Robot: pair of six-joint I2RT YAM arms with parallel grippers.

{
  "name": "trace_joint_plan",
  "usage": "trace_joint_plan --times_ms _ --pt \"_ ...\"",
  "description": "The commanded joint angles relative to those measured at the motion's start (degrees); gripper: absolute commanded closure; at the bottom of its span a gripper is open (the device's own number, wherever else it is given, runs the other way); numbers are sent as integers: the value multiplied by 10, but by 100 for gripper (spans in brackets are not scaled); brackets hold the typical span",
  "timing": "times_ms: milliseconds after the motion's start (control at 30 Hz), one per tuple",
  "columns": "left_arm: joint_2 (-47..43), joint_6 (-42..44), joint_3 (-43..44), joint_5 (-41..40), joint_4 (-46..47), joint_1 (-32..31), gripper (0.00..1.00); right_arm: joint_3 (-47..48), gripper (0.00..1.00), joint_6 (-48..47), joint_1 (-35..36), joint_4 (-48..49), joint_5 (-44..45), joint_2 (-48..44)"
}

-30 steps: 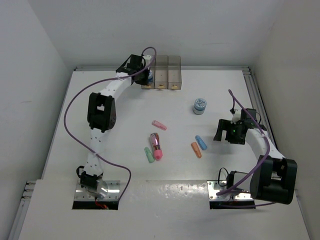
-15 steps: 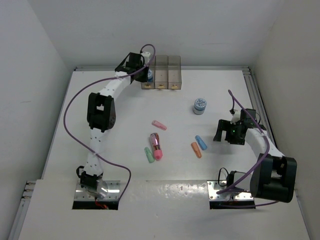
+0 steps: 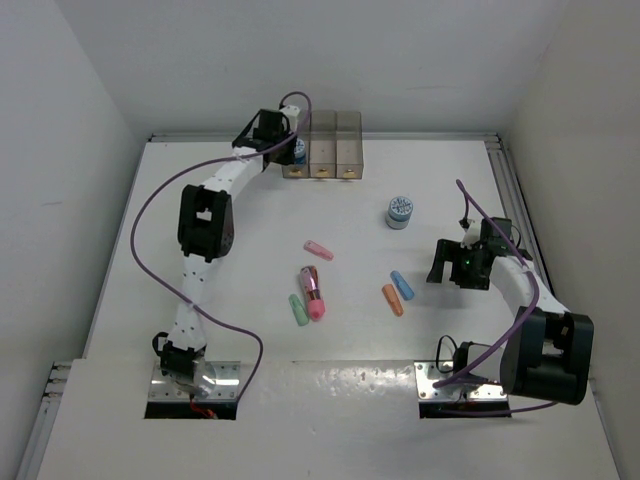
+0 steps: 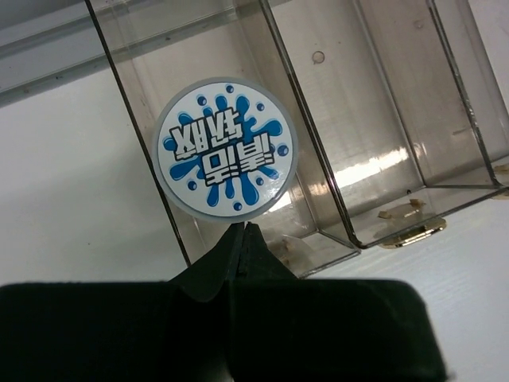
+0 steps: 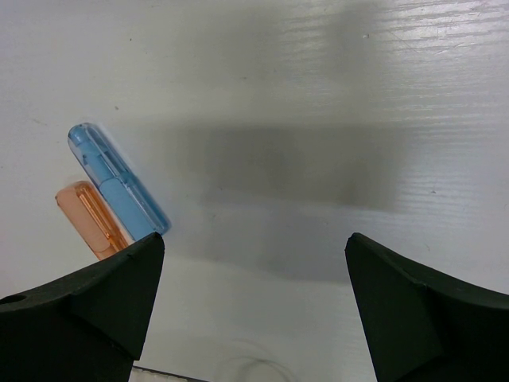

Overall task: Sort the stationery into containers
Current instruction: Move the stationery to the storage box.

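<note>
Cylinder (image 4: 225, 149) stood in leftmost bin (image 4: 183, 40); left gripper (image 4: 242, 235) jaws together, empty. Right gripper (image 5: 254, 247) jaws wide apart over worktop (image 5: 318, 95), beside blue capsule (image 5: 119, 183).

A: Is there any writing to read?

B: Only 1 label. The round top of a blue-and-white cylinder (image 4: 225, 147), at the left end of the containers (image 4: 374, 119), has 2 lines of bold white Chinese characters on a blue splash. They appear upside down, and I cannot read them.
</note>
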Motion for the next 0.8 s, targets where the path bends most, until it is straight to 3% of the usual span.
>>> trace_joint_plan --times_ms 0,167,333,600,700,733,767 --pt "7 -10 18 -5 62 9 100 8 6 4 0 9 -4 5" --pt "24 -26 16 -4 132 13 100 17 6 0 -1 2 0 13" --pt "40 -38 18 14 230 16 93 17 6 -4 -1 2 4 12" --pt "85 -54 52 30 295 21 80 29 5 -17 -1 14 8 8" --pt "69 -57 43 46 313 26 58 37 5 -17 0 35 3 0" --pt "55 -58 20 51 320 30 46 47 6 -17 2 38 1 -1" --pt "21 -59 2 62 330 31 43 52 6 -17 3 47 0 -3"
